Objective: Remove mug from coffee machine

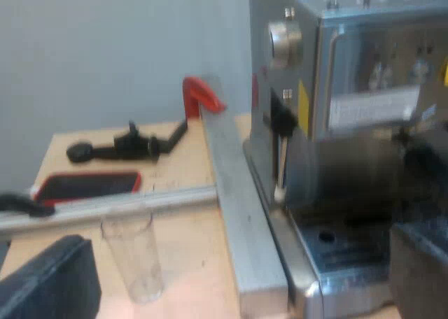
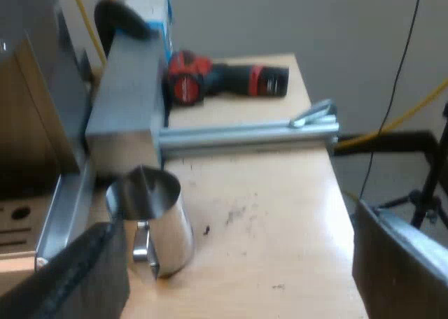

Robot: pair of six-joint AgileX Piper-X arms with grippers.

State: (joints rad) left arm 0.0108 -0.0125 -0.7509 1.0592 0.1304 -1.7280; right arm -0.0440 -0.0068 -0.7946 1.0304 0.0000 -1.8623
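Espresso machine (image 1: 350, 88): stands hard against the long metal beam (image 1: 241, 214), which seems put there as a stop to hold the machine in place.
Table (image 2: 280, 214): a wooden top that carries the beam and everything near it.
Left gripper (image 1: 238, 270): fingers spread wide and holding nothing. It hangs above the near end of the beam, facing the machine's drip tray (image 1: 343, 252), probably waiting.
Right gripper (image 2: 238, 277): fingers wide apart and empty, set back from the beam's end over the tabletop.
Drill (image 2: 224, 81): red and black, lying beyond the cross rail that branches off the beam, well apart from the work.
Mug (image 2: 157, 217): a steel cup with a spout, upright on the table just beside the beam's end face, handle turned toward the right gripper. It stands off the machine, so I judge the removal as good as done.
Measuring glass (image 1: 134, 256): upright, near the beam on the side away from the machine, likely parked out of the way.
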